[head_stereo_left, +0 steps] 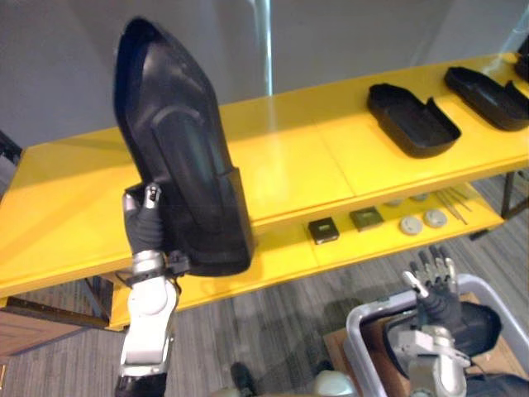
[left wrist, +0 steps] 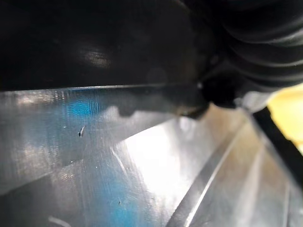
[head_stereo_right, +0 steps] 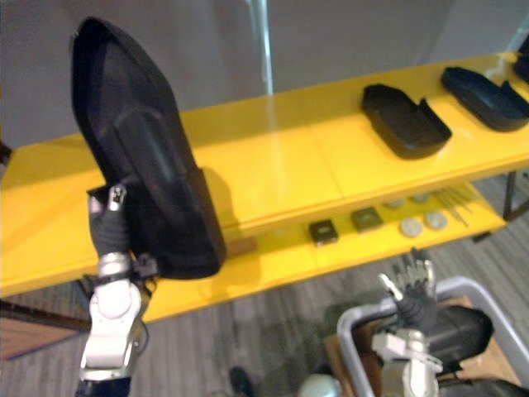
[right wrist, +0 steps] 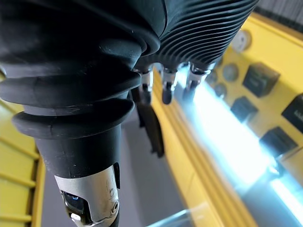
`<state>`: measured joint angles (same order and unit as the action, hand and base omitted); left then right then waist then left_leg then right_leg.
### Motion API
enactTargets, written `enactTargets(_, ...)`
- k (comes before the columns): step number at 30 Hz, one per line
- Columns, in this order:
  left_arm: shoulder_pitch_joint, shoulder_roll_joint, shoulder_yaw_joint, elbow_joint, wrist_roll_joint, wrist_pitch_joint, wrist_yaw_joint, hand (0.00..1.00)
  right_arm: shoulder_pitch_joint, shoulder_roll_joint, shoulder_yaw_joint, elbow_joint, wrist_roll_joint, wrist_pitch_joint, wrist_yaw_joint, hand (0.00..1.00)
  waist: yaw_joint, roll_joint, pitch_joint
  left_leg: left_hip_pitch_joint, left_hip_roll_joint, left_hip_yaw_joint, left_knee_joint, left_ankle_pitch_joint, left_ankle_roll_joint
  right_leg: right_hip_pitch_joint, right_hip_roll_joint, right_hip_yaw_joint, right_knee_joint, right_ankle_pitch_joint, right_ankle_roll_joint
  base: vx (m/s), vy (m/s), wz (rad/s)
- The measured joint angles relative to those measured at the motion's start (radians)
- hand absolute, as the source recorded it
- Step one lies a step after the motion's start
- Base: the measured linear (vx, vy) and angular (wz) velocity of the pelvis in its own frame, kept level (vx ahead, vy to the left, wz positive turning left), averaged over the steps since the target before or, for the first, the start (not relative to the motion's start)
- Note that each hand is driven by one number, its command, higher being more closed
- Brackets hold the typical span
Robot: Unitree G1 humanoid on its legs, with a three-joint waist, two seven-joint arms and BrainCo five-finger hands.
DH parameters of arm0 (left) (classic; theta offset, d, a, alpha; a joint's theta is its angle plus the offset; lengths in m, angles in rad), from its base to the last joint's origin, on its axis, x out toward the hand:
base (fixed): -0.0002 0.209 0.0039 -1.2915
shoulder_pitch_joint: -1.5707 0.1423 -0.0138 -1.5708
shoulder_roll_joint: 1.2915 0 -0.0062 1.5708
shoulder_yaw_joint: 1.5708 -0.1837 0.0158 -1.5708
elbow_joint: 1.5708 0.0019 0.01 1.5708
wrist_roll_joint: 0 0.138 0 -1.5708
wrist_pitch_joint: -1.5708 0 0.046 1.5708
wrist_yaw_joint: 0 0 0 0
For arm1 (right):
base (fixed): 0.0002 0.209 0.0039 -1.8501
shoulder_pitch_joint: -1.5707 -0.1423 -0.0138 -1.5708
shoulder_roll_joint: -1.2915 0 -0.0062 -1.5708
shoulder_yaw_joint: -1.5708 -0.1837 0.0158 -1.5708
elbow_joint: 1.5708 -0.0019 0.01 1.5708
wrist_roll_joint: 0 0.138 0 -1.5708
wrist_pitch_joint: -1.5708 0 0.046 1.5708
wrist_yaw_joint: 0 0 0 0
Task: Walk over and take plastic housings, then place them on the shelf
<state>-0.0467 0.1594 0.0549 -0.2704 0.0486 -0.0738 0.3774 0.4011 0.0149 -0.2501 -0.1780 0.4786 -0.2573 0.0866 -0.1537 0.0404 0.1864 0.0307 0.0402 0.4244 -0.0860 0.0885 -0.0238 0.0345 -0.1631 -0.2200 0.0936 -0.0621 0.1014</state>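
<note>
My left hand [head_stereo_left: 145, 222] holds a large black plastic housing [head_stereo_left: 186, 145] upright above the left part of the yellow shelf [head_stereo_left: 297, 157], thumb curled on its near edge; the fingers behind it are hidden. The housing's glossy inner surface [left wrist: 142, 161] shows up close in the left wrist view. Three more black housings [head_stereo_left: 412, 120] [head_stereo_left: 488, 97] lie on the shelf's top board at the right. My right hand [head_stereo_left: 434, 285] hangs open with straight fingers at the lower right, above a grey bin [head_stereo_left: 364, 331] that holds another black housing [head_stereo_left: 475, 327].
The shelf's lower board [head_stereo_left: 372, 240] carries two small dark square parts [head_stereo_left: 323, 230] [head_stereo_left: 365, 217], round pale discs [head_stereo_left: 423, 221] and thin rods [head_stereo_left: 455, 203]. A grey wall stands behind the shelf. The floor is grey striped carpet [head_stereo_left: 273, 322].
</note>
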Motion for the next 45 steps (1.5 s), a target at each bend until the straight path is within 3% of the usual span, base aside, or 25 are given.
enactTargets(6, -0.186, 0.099, -0.030, 0.143, -0.022, 0.114, 0.043, 1.00, 0.003, -0.022, -0.001, 0.018, -0.001, 0.010, 0.003, 0.00, -0.016, 0.021, -0.006, 0.001, 0.009, 0.022, 0.003, 0.005, -0.007, -0.029, 0.008, 0.029, 0.031, -0.007, -0.010, -0.01, 0.013, -0.10)
enactTargets(12, -0.416, 0.152, -0.038, 0.445, -0.122, 0.217, 0.080, 1.00, -0.017, -0.050, 0.000, 0.044, -0.001, 0.030, 0.000, 0.00, -0.059, 0.054, -0.006, -0.004, 0.012, 0.058, 0.003, 0.006, -0.007, -0.069, 0.011, 0.071, 0.056, -0.009, -0.012, -0.01, 0.022, -0.19)
enactTargets(20, -0.628, 0.287, -0.073, 0.724, -0.205, 0.300, 0.085, 1.00, -0.011, -0.080, -0.002, 0.050, -0.001, 0.040, 0.003, 0.00, -0.106, 0.060, -0.004, -0.010, 0.019, 0.094, 0.004, 0.006, -0.008, -0.105, 0.021, 0.115, 0.071, -0.006, -0.010, 0.03, 0.007, -0.14)
enactTargets(24, -0.663, 0.299, -0.082, 0.807, -0.208, 0.348, 0.087, 1.00, -0.012, -0.090, -0.001, 0.050, -0.001, 0.040, 0.003, 0.00, -0.113, 0.065, 0.001, 0.002, 0.021, 0.109, 0.004, 0.006, -0.008, -0.106, 0.025, 0.139, 0.072, -0.006, -0.011, 0.02, 0.012, -0.18)
enactTargets(26, -0.672, 0.314, -0.082, 0.834, -0.211, 0.381, 0.087, 1.00, -0.011, -0.097, -0.002, 0.051, -0.001, 0.040, 0.003, 0.00, -0.134, 0.069, 0.008, 0.001, 0.021, 0.109, 0.003, 0.006, -0.008, -0.108, 0.026, 0.140, 0.073, -0.006, -0.011, 0.00, 0.009, -0.05)
enactTargets(31, -0.718, 0.345, -0.081, 0.903, -0.250, 0.459, 0.078, 1.00, -0.005, -0.097, -0.002, 0.051, 0.007, 0.040, 0.006, 0.00, -0.139, 0.066, 0.018, 0.001, 0.023, 0.124, 0.003, 0.006, -0.008, -0.124, 0.029, 0.161, 0.084, -0.006, -0.012, -0.01, 0.011, -0.09)
enactTargets(35, -0.724, 0.387, -0.077, 0.934, -0.288, 0.492, 0.053, 1.00, -0.006, -0.099, -0.001, 0.051, 0.023, 0.041, 0.006, 0.00, -0.140, 0.068, 0.042, -0.012, 0.022, 0.129, 0.004, 0.006, -0.008, -0.143, 0.028, 0.166, 0.089, -0.005, -0.012, 0.00, 0.003, -0.02)
enactTargets(45, -0.741, 0.408, -0.073, 1.023, -0.358, 0.546, 0.029, 1.00, -0.013, -0.116, 0.001, 0.045, 0.057, 0.041, 0.006, 0.00, -0.158, 0.066, 0.092, -0.034, 0.018, 0.134, 0.004, 0.006, -0.008, -0.175, 0.026, 0.173, 0.103, -0.001, -0.010, 0.01, 0.000, 0.00)
